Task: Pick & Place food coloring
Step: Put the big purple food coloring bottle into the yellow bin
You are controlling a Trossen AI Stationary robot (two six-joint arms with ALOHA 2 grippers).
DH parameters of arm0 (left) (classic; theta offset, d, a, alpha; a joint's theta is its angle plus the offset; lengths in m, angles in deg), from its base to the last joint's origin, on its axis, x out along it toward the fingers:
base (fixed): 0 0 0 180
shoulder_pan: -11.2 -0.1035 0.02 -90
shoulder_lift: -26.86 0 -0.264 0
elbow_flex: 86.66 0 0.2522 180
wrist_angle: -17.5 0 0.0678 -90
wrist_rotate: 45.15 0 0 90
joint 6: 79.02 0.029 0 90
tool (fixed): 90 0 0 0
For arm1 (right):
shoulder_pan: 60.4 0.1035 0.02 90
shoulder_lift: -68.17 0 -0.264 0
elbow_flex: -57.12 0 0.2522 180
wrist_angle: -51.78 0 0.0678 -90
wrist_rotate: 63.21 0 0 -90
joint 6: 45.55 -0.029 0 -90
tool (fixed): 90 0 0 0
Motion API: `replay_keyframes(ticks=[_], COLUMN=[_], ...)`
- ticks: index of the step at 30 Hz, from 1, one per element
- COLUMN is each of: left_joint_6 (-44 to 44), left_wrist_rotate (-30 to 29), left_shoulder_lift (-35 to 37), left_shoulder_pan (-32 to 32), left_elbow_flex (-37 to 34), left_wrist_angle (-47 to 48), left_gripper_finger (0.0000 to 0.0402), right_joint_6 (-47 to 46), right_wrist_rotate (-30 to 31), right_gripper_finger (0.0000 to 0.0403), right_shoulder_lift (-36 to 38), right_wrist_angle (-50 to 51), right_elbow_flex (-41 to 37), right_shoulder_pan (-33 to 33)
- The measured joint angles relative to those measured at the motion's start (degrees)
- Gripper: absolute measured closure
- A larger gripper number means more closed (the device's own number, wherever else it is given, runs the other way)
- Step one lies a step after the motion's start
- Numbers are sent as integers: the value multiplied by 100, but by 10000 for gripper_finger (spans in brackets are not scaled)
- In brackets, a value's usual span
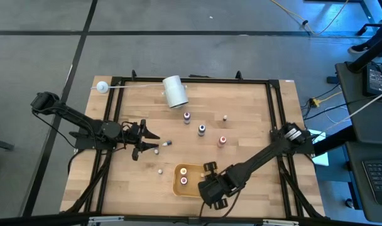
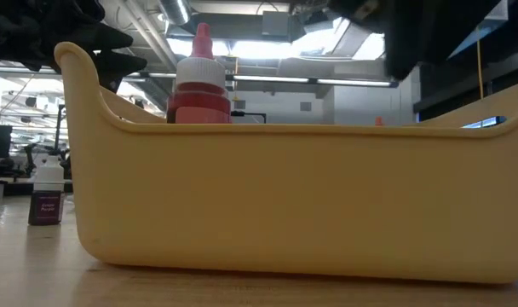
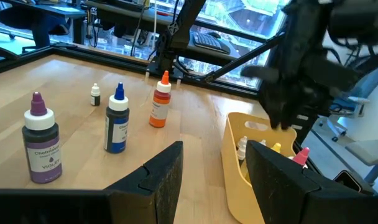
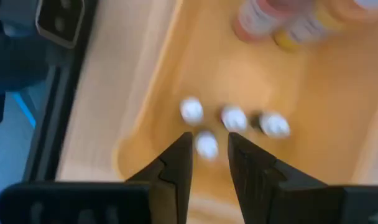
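Food coloring bottles stand upright on the wooden table: violet (image 1: 186,117) (image 3: 40,143), blue (image 1: 201,130) (image 3: 117,124), orange (image 1: 222,140) (image 3: 160,106) and a tiny one (image 1: 225,117). Two tiny bottles (image 1: 166,144) (image 1: 159,169) lie near my left gripper (image 1: 152,142) (image 3: 214,152), which is open and empty well above the table. A yellow tray (image 1: 177,182) (image 2: 284,196) holds a red-capped bottle (image 2: 201,85) and several tiny white ones (image 4: 234,118). My right gripper (image 1: 207,176) (image 4: 211,146) hangs over the tray's right end, fingers apart. One tiny white bottle (image 4: 206,146) shows in the gap, narrower than it.
A big white roll (image 1: 174,91) lies at the table's far edge, beside a white ball on a thin rod (image 1: 102,87). A black frame (image 1: 272,113) borders the table. Another bottle (image 2: 46,196) stands left of the tray in the low view.
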Motion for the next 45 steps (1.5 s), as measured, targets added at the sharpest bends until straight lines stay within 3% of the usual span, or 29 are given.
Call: replay_keyframes(ticks=[6,12,20,25,34,40,45], left_joint_6=[-31,-304,-341,-343,-339,-334,-332], left_wrist_rotate=[-2,-2,-56,-370,-575,-591,-649], left_shoulder_lift=[0,0,-2,-1,-2,-2,-2], left_shoulder_pan=[-1,0,0,-1,0,0,0], left_elbow_flex=[0,0,0,0,0,0,0], left_wrist_angle=[-4,-2,-7,-5,-5,-5,-6], left_gripper_finger=[231,231,231,231,231,231,231], right_joint_6=[-20,-310,-650,-624,-774,-793,-773], right_wrist_rotate=[60,142,1298,2221,2378,3002,3062], right_gripper_finger=[299,299,299,299,299,299,299], right_shoulder_lift=[606,1686,3702,4541,4922,4922,4922], right_wrist_angle=[416,-420,-1454,-1633,-1926,-2361,-2467], right_elbow_flex=[-283,-1665,-3680,-4531,-5456,-5982,-6135], right_shoulder_pan=[0,0,0,-2,-2,-9,-11])
